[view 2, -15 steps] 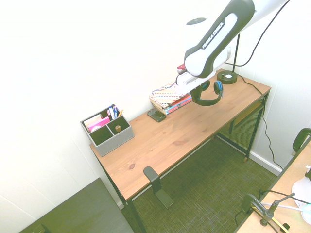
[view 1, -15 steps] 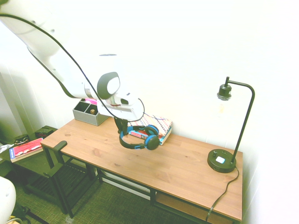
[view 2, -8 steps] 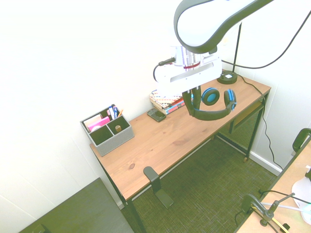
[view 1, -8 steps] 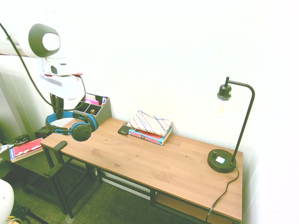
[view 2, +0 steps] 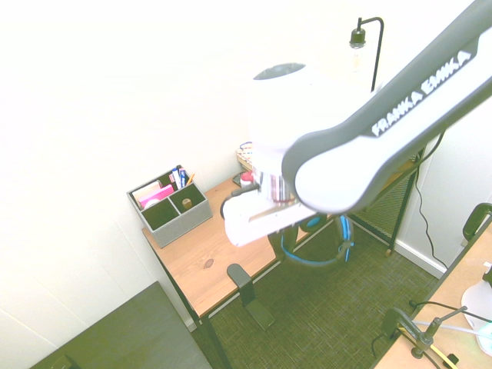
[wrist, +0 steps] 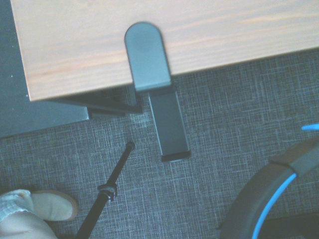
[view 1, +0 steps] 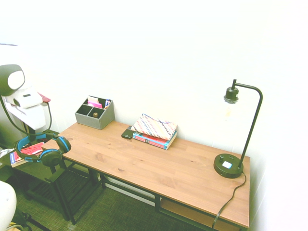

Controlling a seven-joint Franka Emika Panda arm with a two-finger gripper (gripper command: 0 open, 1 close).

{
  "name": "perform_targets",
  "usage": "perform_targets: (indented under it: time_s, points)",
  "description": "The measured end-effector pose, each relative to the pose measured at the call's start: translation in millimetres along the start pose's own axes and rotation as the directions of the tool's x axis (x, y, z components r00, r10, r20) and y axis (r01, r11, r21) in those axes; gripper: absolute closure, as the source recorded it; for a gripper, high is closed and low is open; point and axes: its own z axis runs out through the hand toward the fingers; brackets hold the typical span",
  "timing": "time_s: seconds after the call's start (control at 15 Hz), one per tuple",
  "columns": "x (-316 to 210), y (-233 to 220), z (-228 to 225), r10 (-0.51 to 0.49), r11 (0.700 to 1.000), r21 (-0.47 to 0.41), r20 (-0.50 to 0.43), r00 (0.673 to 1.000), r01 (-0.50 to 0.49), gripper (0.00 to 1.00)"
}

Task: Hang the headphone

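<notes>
- Arm link (view 2: 400,127): glossy white shell, edged by a broad dark-grey band bearing "FRANKA EMIKA" in pale capitals.
- Joint cap (view 1: 17,79): smooth white disc, ringed in dark grey.
- Upright segment (view 2: 280,108): white, rounded, topped by a grey oval cover.
- Wrist collar (view 2: 274,187): silvery, with a reddish lower edge.
- Tool (view 1: 32,130): broad white housing with small dark insets; slender dark fingers beneath.

The first exterior view looks down from high, the desk (view 1: 159,163) running from ten to four o'clock; the opposite exterior view shares its organizer (view 2: 175,219). The closer wrist view faces down over the desk's edge.
</notes>
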Motion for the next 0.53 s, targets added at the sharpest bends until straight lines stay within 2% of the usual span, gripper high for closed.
perform_targets:
  time_s: [0.33, 0.53]
  points:
    - [-37.9, -2.9, 80.8, 0.002, 1.000, -0.028, -0.015, 1.000, -0.003, 1.00]
    - [-52.0, -27.2, 112.7, 0.004, 1.000, -0.029, -0.027, 1.000, -0.005, 1.00]
